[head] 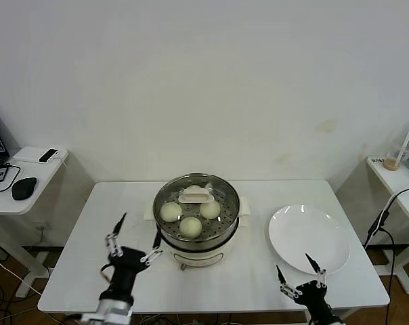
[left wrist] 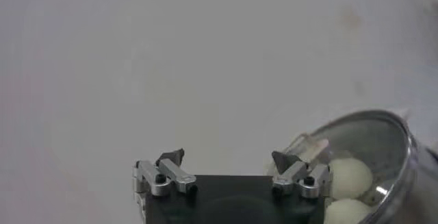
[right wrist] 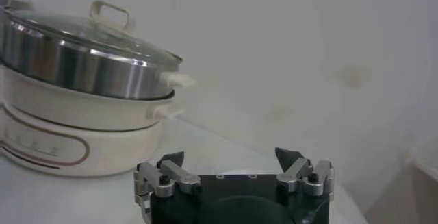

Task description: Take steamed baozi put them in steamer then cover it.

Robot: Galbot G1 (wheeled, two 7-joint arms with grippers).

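Looks all but done: four baozi (head: 190,226) inside the steamer (head: 196,233) mid-tabletop (head: 76,271), glass cover (head: 198,201) seated on top. Best to back both arms straight away, low and slow, without clipping the rim or the white plate (head: 309,238) on the right. Left pincer (head: 133,239) just left of the steamer, spread wide, holding nothing. Right pincer (head: 299,273) at the near edge by the plate, likewise wide and empty.

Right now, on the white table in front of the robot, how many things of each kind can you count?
Steamed baozi, seen through the cover: 4
Steamer: 1
Cover, sitting on the steamer: 1
White plate, nothing on it: 1
Total: 7
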